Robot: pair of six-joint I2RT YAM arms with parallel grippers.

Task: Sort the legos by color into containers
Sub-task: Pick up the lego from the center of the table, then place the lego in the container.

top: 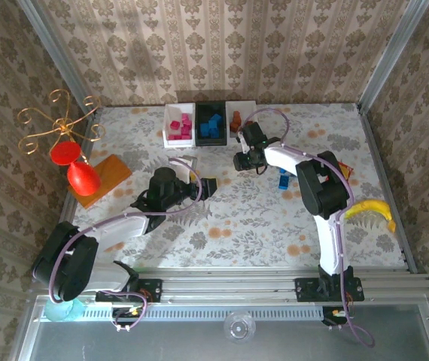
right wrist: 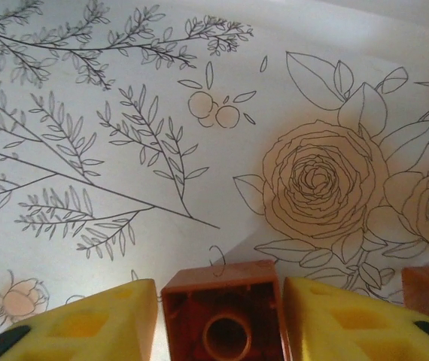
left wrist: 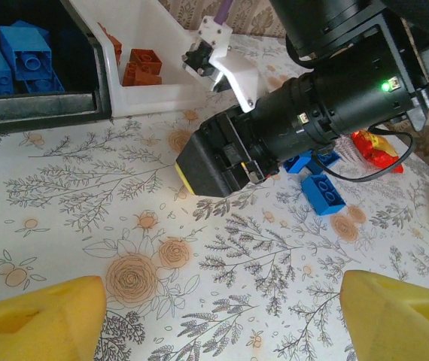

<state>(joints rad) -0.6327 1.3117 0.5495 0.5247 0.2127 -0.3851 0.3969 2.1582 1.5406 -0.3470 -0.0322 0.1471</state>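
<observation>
Right gripper (right wrist: 222, 331) fingers are closing around an orange lego (right wrist: 223, 297) over the floral table (right wrist: 124, 113). Left gripper (left wrist: 214, 323) fingers are spread wide, with nothing held. Bare cloth is seen between the two grippers. A white bin (left wrist: 162, 94) with orange legos and a black bin (left wrist: 41, 109) with blue ones are set at the far edge. Loose blue legos (left wrist: 322, 194) are lying right of the right gripper.

The top external camera looks steeply down from behind the arm bases over the whole counter (top: 237, 218), with the black bin (top: 213, 113) at 12 o'clock. The left wrist camera sits low, facing about 1 o'clock toward that bin and the right gripper (left wrist: 214, 162), both shared with the overhead view. The right wrist camera hangs very close over the cloth, an orange brick (right wrist: 226, 316) at its bottom edge.
</observation>
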